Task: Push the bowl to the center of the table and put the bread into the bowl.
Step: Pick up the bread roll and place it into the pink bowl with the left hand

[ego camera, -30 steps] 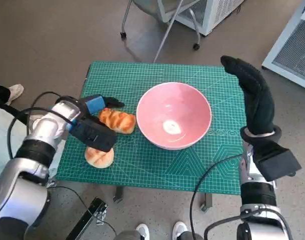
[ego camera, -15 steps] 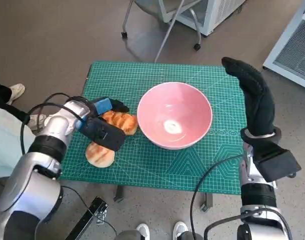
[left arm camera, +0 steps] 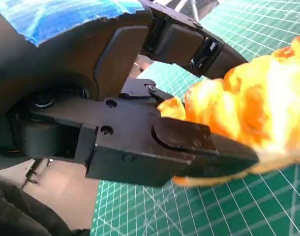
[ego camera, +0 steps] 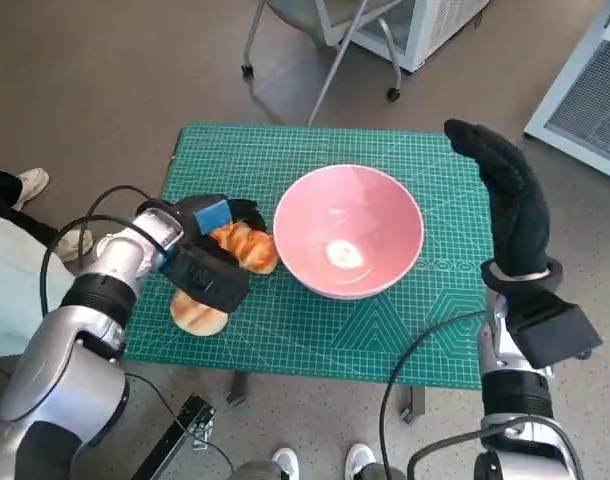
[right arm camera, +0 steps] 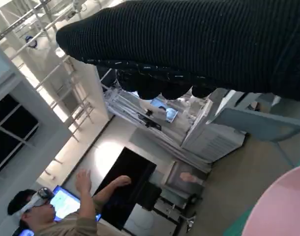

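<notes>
The pink bowl [ego camera: 348,230] stands on the green mat [ego camera: 285,150], near the table's middle; its rim [right arm camera: 286,207] shows in a corner of the right wrist view. A braided golden bread [ego camera: 249,247] lies just left of the bowl. My left hand [ego camera: 213,232] grips this bread, and the left wrist view shows the bread [left arm camera: 258,103] between my black fingers [left arm camera: 189,46] and thumb. A second, round roll [ego camera: 197,313] lies near the front left edge, partly under my left wrist. My right hand [ego camera: 510,195] is raised with its fingers curved, to the right of the bowl and apart from it.
A wheeled chair base [ego camera: 320,50] stands beyond the table's far edge. White cabinets [ego camera: 585,90] are at the back right. A person's shoe [ego camera: 25,185] shows at the left, and a person [right arm camera: 56,206] with a raised hand sits in the right wrist view.
My left hand has moved right along the mat and closed around the braided bread, which has shifted slightly toward the bowl. The right hand and the bowl have stayed put.
</notes>
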You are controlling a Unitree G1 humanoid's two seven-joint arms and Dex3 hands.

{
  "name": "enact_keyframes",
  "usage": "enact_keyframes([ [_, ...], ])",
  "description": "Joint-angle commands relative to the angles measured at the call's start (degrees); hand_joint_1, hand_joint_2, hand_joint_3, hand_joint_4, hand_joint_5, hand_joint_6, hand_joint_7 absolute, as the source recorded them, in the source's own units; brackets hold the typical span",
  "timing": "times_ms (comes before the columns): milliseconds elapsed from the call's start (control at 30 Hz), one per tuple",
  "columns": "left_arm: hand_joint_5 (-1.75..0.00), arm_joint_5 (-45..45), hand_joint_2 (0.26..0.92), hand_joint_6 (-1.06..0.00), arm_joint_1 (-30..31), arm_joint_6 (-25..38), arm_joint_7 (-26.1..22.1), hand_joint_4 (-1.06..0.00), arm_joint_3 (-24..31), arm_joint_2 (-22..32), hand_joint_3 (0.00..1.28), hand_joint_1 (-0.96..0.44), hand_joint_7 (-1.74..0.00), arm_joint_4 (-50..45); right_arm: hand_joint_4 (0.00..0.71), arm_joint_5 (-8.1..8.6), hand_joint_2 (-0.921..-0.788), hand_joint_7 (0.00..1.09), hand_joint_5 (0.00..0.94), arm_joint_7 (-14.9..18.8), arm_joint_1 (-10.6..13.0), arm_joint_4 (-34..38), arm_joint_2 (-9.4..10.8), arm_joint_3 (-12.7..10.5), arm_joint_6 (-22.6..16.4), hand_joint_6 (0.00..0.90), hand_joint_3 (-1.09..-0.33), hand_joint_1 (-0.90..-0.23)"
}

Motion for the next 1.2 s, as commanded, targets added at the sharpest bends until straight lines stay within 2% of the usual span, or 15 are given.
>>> enact_keyframes([
  [33, -1.11, -1.03, 0.92, -0.65, -0.48, 0.84, 0.04, -0.65, 0.54, 1.43, 0.08, 0.0, -1.24, 0.88, 0.353, 0.36, -0.921, 0.81, 0.016, -0.16, 1.6, -0.31, -0.15, 0.01, 0.51, 0.017, -0.779, -0.586],
  [433, -1.12, -6.0, 0.92, -0.66, -4.18, 1.12, -1.24, -0.68, 5.63, 6.39, 0.06, 0.0, -1.19, -0.09, 0.352, 0.52, -0.921, 0.8, 0.014, -0.13, 1.88, -0.31, -0.12, -0.05, 0.72, 0.016, -0.782, -0.586],
  [867, -1.17, -6.99, 0.918, -0.71, -9.28, 2.9, 2.7, -0.7, 10.14, 11.3, 0.03, 0.0, -1.07, -6.2, 0.354, 1.58, -0.921, 0.8, 0.013, 0.72, 0.87, 0.79, -0.31, -0.13, 0.59, 0.017, -0.78, -0.59],
  [1200, -1.09, -7.94, 0.919, -0.72, -8.74, 2.01, 5.68, -0.69, 13.37, 12.38, 0.02, 0.0, -1.14, -17.18, 0.357, 2.95, -0.921, 0.79, 0.013, 1.97, 0.19, 1.56, -0.3, -0.09, 0.76, 0.019, -0.78, -0.58],
])
